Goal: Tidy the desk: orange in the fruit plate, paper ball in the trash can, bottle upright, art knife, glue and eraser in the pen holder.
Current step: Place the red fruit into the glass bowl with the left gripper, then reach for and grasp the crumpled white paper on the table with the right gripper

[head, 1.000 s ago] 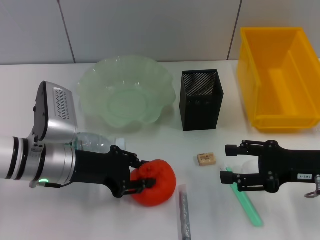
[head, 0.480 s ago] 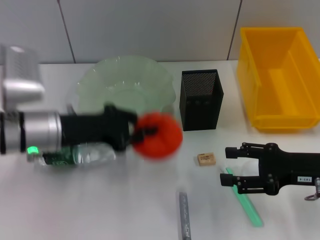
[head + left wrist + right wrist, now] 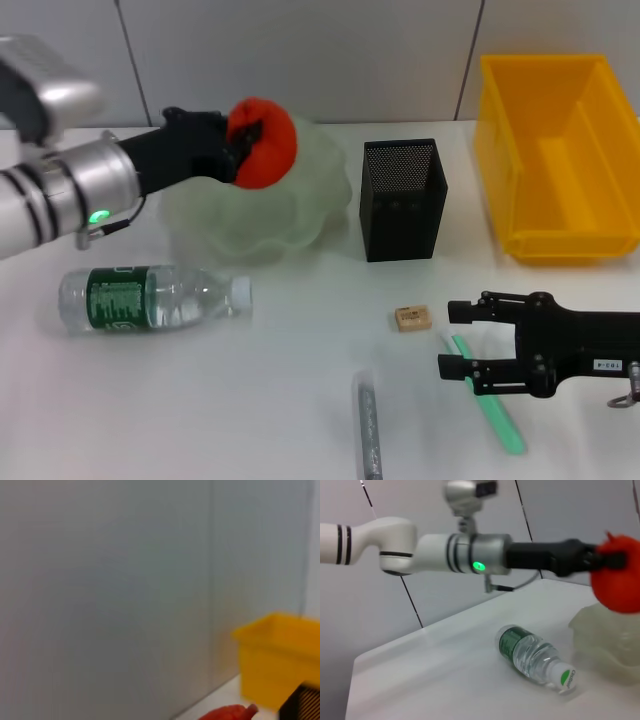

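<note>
- Orange (image 3: 264, 142) sits clamped in our left gripper (image 3: 238, 145), held in the air above the fruit plate (image 3: 300, 205), not touching it.
- Nearest us, the glue (image 3: 369, 425) lies on the table (image 3: 250, 400), with the art knife (image 3: 490, 400) to its right.
- Our right gripper (image 3: 460, 340) hovers low with its jaws apart, straddling the far end of the art knife; the eraser (image 3: 412, 318) lies just left of its fingertips.
- Our bottle (image 3: 150, 297) lies on its side, cap toward the eraser.
- Farther back stand the pen holder (image 3: 402, 200) and the trash can (image 3: 558, 150).
</note>
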`<state>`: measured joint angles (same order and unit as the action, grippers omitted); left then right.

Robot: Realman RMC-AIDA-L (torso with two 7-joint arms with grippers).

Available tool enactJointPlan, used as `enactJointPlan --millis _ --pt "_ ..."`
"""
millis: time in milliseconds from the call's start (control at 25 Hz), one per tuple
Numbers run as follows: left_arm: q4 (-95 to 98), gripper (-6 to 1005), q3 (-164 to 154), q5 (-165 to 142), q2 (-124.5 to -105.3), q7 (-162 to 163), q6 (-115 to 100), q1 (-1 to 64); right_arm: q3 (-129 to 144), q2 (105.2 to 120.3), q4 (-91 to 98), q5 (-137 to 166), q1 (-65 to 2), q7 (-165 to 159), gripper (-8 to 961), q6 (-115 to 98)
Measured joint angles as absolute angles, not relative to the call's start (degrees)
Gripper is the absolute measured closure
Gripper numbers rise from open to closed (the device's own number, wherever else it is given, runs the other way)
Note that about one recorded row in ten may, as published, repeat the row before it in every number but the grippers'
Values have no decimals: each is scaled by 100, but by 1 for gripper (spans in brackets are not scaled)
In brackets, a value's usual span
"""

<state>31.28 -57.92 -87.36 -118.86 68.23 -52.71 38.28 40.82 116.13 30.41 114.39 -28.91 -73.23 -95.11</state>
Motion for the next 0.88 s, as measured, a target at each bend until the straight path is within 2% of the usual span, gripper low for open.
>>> enactJointPlan --millis 240,480,880 --pt "2840 903 -6043 -8720 -11912 6760 -4583 4080 4088 11620 3041 11439 -2892 -7330 176 -9511" --pt "2837 758 -6046 -8650 -11912 6758 -4567 4061 4087 11619 3041 11438 -2907 -7330 177 -9511" --pt "2941 341 -6003 -8292 -11871 7076 -5033 3952 4045 11621 3041 11428 -2918 -7330 178 -9499"
